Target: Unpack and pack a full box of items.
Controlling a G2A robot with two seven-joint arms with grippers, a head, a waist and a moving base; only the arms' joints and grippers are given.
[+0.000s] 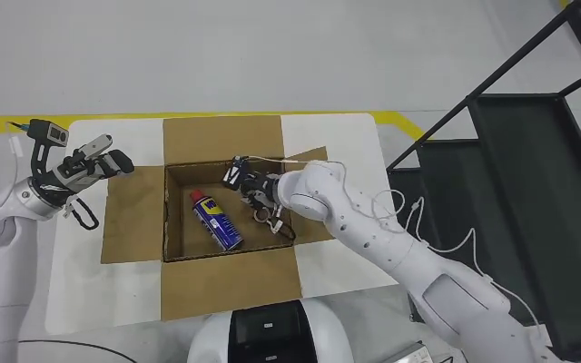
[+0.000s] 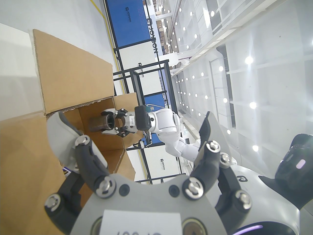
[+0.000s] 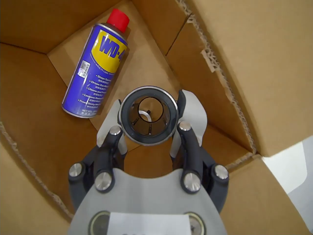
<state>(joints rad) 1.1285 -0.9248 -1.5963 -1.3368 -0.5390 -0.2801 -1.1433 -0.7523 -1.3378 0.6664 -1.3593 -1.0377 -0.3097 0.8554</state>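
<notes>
**Print in and around the box: a labelled can, tagged tools, lettered panels**

The spray can (image 3: 95, 69) lying in the cardboard box (image 3: 220, 37) bears a blue-and-yellow label with large lettering, a barcode patch and lines of small white print. A white sticker (image 3: 149, 223) at the base of my right tool (image 3: 150, 103) and a second sticker (image 2: 143, 222) on my left tool (image 1: 111, 154) are cropped, their characters unreadable. A small white tag (image 2: 132, 122) with tiny characters sits just behind my right tool's grip on a dark sleeve (image 2: 101, 123). Blue and white wall panels (image 2: 137, 25) in the hall behind carry a logo and a capital-letter word.
</notes>
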